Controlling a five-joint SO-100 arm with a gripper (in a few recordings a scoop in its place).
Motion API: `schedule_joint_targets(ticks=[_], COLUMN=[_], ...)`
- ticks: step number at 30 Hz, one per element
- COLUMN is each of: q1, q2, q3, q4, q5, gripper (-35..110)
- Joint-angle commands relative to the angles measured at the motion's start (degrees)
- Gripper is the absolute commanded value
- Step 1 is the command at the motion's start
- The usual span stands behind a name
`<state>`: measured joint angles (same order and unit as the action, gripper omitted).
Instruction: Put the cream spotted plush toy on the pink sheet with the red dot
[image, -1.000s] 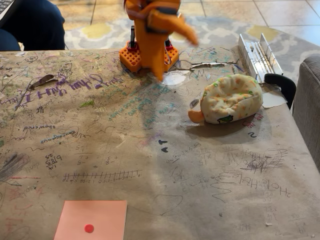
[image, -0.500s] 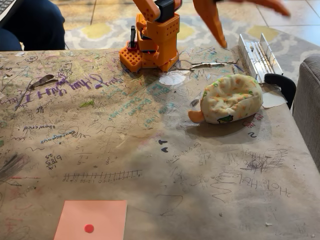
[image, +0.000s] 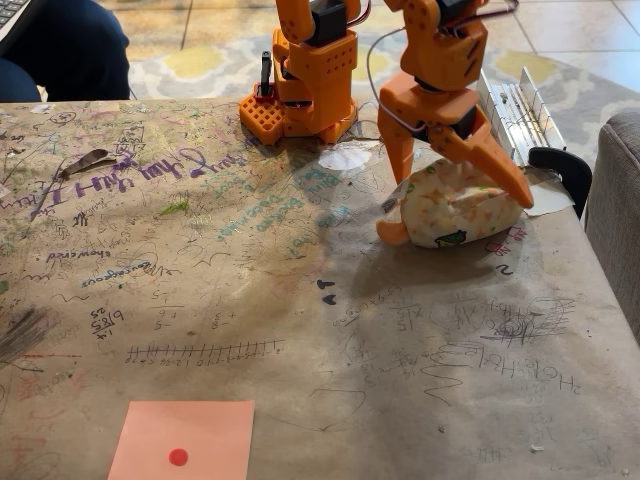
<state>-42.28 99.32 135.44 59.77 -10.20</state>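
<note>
Scribbled brown paper covers the worktop (image: 300, 300), tiled floor and a patterned rug behind it. Orange arm base (image: 300, 95) sits at the far edge, centre. Tool (image: 460, 185) is down over the cream spotted plush toy (image: 455, 210) at far right of the worktop, fingers spread wide: one finger (image: 398, 155) stands at the toy's left end, the other finger (image: 500, 165) slants across its upper right side. Toy lies on its side between them, orange foot poking out lower left. Contact looks likely on the right finger, but can't confirm from this angle; not pinching yet. Pink sheet with the red dot (image: 185, 440) lies flat at the near left edge, well apart from toy and tool. Metal rail (image: 510, 105) sits just behind the toy, with a grey sofa arm (image: 612, 220) at far right.
</note>
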Motion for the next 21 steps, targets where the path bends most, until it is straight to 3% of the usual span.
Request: schedule_joint_targets(ticks=[1, 3, 6, 9, 15, 18, 21], q1=[0.0, 0.18, 0.18, 1.05, 2.37, 5.8, 12.57], q2=[-6.94, -11.69, -14.77, -13.71, -10.55, 3.78, 25.05], q3=[-5.1, -8.96, -12.3, -13.97, -10.2, -3.08, -2.2], q4=[2.46, 5.45, 8.26, 11.34, 7.29, 1.93, 5.54], q5=[-0.7, 0.0, -0.79, 0.44, 0.62, 1.49, 4.04], gripper=[52, 33, 25, 0, 0, 0, 0])
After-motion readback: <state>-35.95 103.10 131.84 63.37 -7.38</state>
